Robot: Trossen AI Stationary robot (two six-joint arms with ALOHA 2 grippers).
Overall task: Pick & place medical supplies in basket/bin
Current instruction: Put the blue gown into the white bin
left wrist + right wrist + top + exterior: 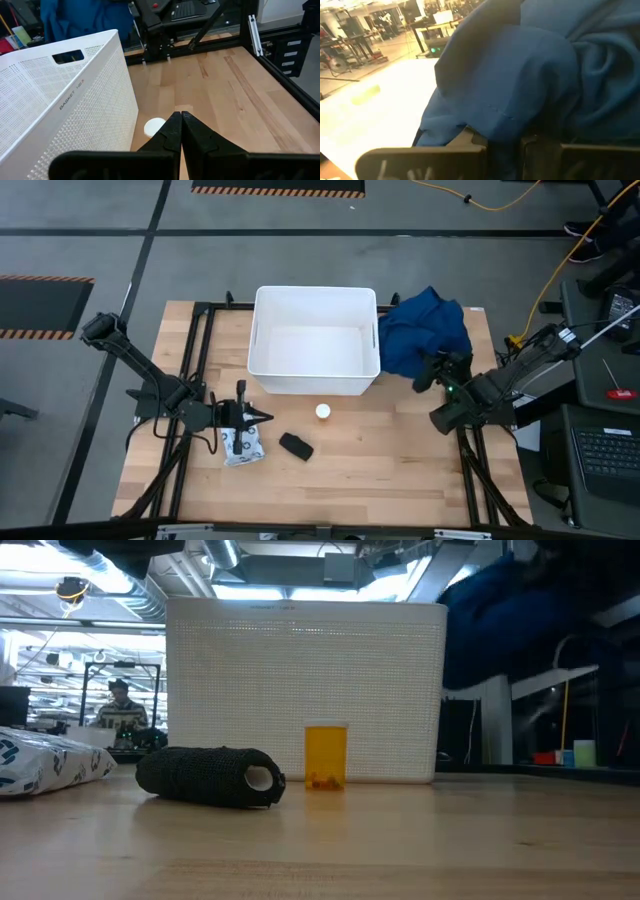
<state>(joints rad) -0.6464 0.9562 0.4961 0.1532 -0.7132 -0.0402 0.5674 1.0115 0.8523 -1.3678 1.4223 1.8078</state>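
The white tub [262,330] stands mid-table, and its wall [300,690] fills the low view. The dark-blue cloth [430,328] is bunched at the tub's right side, and my right gripper [428,370] is shut on its near part. The orange bottle with white cap [323,412] stands in front of the tub. The black oblong [295,446] lies left of the bottle, on its side [210,777]. The dotted white packet [242,446] lies flat, further left. My left gripper [260,417] is shut and hovers by the packet, pointing right toward the bottle cap [155,126]. My right gripper [504,145] pinches a bunched fold of the cloth's near edge [502,125] between its two fingers; how many layers, I cannot tell. It comes from the table's right side, slanting toward the tub. The cloth [520,610] is up off the table, its far part beside the tub's right rim [378,330].
Bare wood stretches across the near half of the table [400,470]. A black frame rail [190,370] runs along each table side. Beyond the right edge stand a laptop [610,450] and cables. A person [120,705] sits in the room behind the table.
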